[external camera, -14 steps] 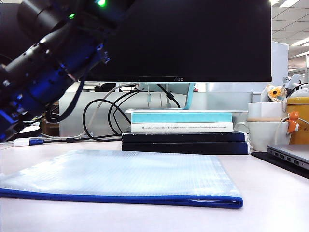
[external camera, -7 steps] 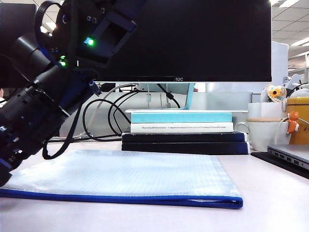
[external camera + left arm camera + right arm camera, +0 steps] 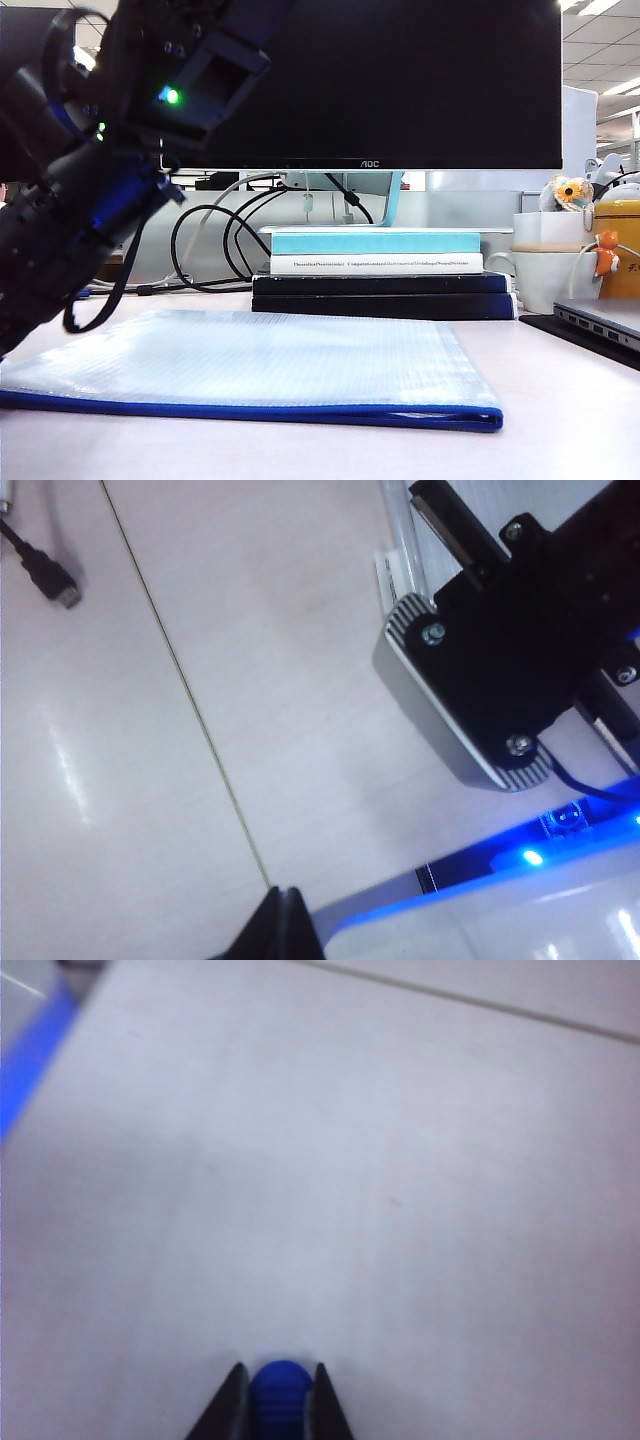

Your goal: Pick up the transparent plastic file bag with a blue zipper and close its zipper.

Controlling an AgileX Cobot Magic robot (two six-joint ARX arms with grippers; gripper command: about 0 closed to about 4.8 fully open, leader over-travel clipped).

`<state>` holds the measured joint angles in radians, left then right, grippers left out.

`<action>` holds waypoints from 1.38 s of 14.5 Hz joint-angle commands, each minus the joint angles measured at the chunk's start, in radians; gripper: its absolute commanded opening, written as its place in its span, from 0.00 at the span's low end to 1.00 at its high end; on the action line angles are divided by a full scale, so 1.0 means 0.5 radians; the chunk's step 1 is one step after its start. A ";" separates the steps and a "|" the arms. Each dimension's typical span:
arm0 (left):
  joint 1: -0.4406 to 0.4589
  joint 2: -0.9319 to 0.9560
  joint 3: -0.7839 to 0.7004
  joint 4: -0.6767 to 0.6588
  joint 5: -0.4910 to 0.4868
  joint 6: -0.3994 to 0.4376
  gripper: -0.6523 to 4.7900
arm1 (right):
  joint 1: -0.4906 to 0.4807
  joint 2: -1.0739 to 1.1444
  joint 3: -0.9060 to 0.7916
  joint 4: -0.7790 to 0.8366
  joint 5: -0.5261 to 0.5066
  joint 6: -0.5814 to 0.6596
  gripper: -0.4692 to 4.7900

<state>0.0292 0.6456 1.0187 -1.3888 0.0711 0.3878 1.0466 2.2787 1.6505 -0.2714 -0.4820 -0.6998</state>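
- The monitor [image 3: 400, 80] is showing "AOC" on its bezel; a white book spine [image 3: 377, 264] at its six o'clock is carrying print too small to read.
- The file bag [image 3: 250, 365] is lying flat on the table [image 3: 570, 420], its zipper [image 3: 250, 411] running along the near edge, with bare table at its three o'clock.
- The left gripper [image 3: 283, 920] is hanging pressed together over bare tabletop.
- The right gripper [image 3: 279, 1400] is pinching a small blue ribbed thing [image 3: 279, 1395].

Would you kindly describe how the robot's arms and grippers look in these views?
In the exterior view, the arm is black, with blue glints, small green indicator lights and looped black cables. The left wrist view shows the left gripper as dark pointed tips, plus another arm's black housing with a ridged silver edge and screws. The right gripper has dark tapered fingers.
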 commanded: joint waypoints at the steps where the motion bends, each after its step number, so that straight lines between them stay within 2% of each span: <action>1: 0.001 0.001 0.008 0.262 0.000 0.001 0.11 | -0.001 -0.270 -0.010 -0.296 0.296 0.038 0.09; 2: 0.001 0.001 0.008 0.373 0.000 0.006 0.11 | -0.005 -0.376 -0.010 -0.365 0.374 0.039 0.09; 3: 0.001 0.002 0.005 0.517 0.011 0.237 0.11 | -0.014 -0.629 -0.010 -0.564 0.473 0.038 0.09; 4: 0.001 0.002 0.005 0.536 0.036 0.266 0.11 | -0.021 -0.672 -0.010 -0.571 0.507 0.039 0.09; 5: 0.001 0.018 -0.011 0.595 0.700 0.737 0.41 | -0.072 -0.946 -0.008 -0.659 0.642 0.040 0.09; 6: 0.001 0.021 -0.039 0.652 0.802 0.807 0.46 | -0.071 -0.986 -0.005 -0.676 0.675 0.039 0.09; 7: 0.001 0.031 -0.064 0.709 0.854 0.850 0.47 | -0.070 -1.040 -0.004 -0.687 0.707 0.040 0.09; 8: 0.000 0.082 -0.169 0.893 0.990 0.945 0.71 | -0.067 -1.227 -0.003 -0.708 0.706 0.057 0.09; 9: -0.001 0.133 -0.211 0.957 1.025 1.051 0.87 | -0.066 -1.321 -0.003 -0.706 0.705 0.116 0.09; 10: -0.001 0.172 -0.229 1.009 1.099 1.058 0.88 | -0.065 -1.381 -0.003 -0.707 0.698 0.154 0.09; 11: -0.002 0.269 -0.230 1.122 1.364 1.058 0.88 | -0.063 -1.485 -0.003 -0.703 0.695 0.197 0.09; 15: -0.118 0.447 -0.230 1.383 1.878 1.058 0.88 | -0.060 -1.579 -0.003 -0.706 0.647 0.245 0.09; 16: -0.263 0.505 -0.230 1.424 1.909 1.059 0.88 | -0.062 -1.579 -0.003 -0.726 0.650 0.249 0.09; 18: -0.428 0.575 -0.230 1.504 1.883 1.057 0.88 | -0.066 -1.578 -0.003 -0.734 0.649 0.248 0.09; 20: -0.562 0.655 -0.230 1.572 1.734 1.057 0.88 | -0.066 -1.578 -0.003 -0.733 0.653 0.249 0.09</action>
<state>-0.2295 0.9562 0.9016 -0.6361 0.9890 0.9131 1.0126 1.4956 1.6436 -0.6575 -0.1528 -0.5827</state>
